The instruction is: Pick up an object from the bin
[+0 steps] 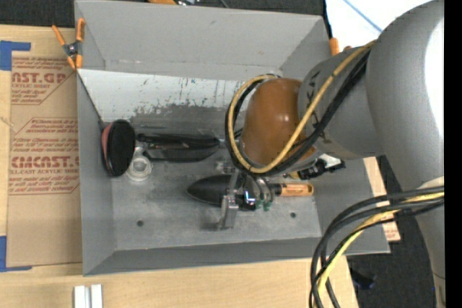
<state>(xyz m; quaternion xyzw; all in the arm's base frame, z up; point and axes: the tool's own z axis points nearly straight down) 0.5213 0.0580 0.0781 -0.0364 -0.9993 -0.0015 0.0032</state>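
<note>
Black teardrop-shaped object [208, 189], gripper [231, 211] just beside at its 4 o'clock, open or closed cannot be told, brush [117, 148] at 9 o'clock

Bare floor [155, 223] (black-and-red thing [117, 148] beyond)

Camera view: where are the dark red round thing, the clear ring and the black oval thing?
Dark red round thing [115, 148], camera view, its middle.
Clear ring [138, 169], camera view, its middle.
Black oval thing [208, 189], camera view, its left half.
</note>
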